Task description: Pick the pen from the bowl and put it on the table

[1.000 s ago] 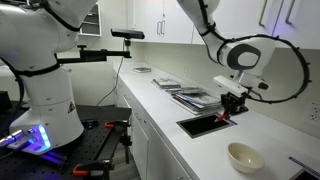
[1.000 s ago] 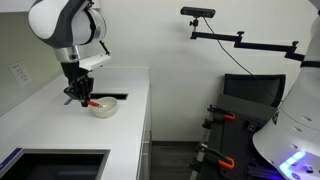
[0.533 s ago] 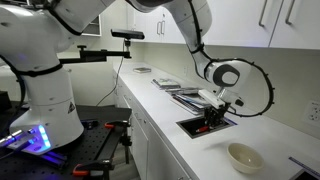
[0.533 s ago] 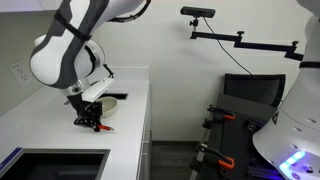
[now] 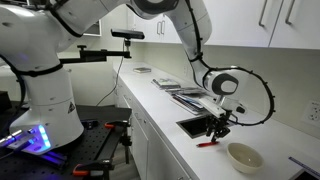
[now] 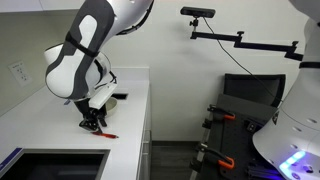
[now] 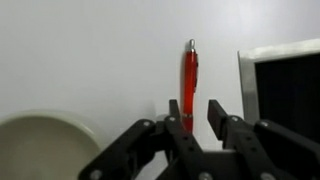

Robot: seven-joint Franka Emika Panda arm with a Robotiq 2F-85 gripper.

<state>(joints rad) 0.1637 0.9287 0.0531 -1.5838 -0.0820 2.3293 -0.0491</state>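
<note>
Two black fingers (image 7: 176, 118) of the gripper (image 7: 195, 108) stand slightly apart in the wrist view. A thin red-orange pen (image 7: 189, 80) runs out from between them across the long white worktop (image 7: 90, 50). The pen sits close against the finger on the bowl's side, and a strip of bare worktop shows between it and the opposite finger, so the fingers are not pinching it. Its near end is hidden under the gripper.

To one side of the pen is the small round cream-white bowl (image 7: 40, 150), with nothing in it. To the other side is the dark rectangular recess (image 7: 290, 90) cut into the worktop.

In both exterior views the gripper (image 5: 215, 128) (image 6: 92, 124) is low over the worktop (image 5: 165, 110) (image 6: 40, 125), with the pen (image 5: 207, 143) (image 6: 105, 133) lying flat just beside its tips. In an exterior view the pen lies between the recess (image 5: 198, 125) and the bowl (image 5: 243, 158), apart from both.
</note>
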